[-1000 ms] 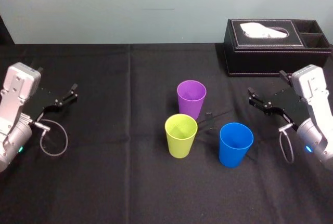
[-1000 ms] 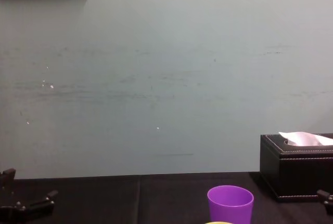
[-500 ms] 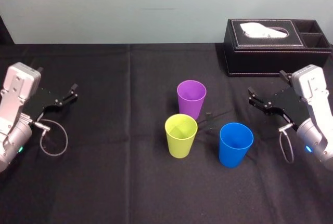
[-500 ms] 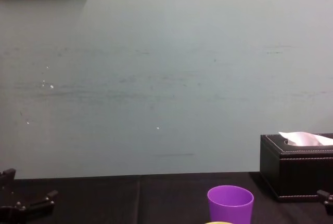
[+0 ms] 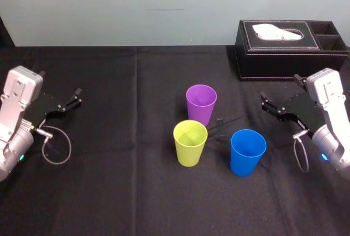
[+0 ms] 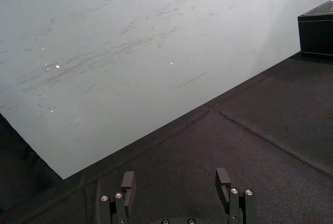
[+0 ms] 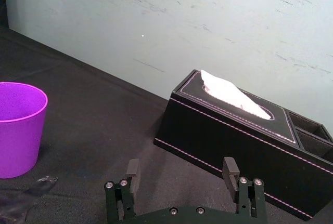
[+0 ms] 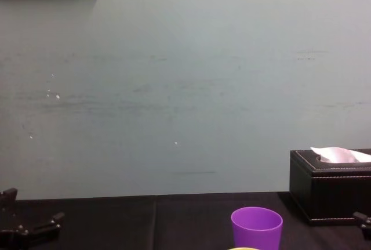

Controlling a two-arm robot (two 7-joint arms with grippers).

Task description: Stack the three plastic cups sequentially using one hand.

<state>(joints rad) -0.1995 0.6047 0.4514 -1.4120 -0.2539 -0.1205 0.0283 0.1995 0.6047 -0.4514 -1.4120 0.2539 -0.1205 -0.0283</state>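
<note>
Three cups stand upright and apart on the black cloth: a purple cup (image 5: 201, 103) at the back, a yellow-green cup (image 5: 190, 142) in front of it to the left, a blue cup (image 5: 248, 151) at the front right. The purple cup (image 7: 18, 128) also shows in the right wrist view and in the chest view (image 8: 257, 227). My right gripper (image 5: 280, 104) hovers open and empty to the right of the blue cup; its fingers (image 7: 131, 174) stand wide apart. My left gripper (image 5: 60, 99) rests open at the far left, away from the cups.
A black tissue box (image 5: 290, 47) with a white tissue sits at the back right, behind my right gripper. A small clear scrap (image 5: 219, 124) lies between the purple and blue cups. A pale wall closes the table's far edge.
</note>
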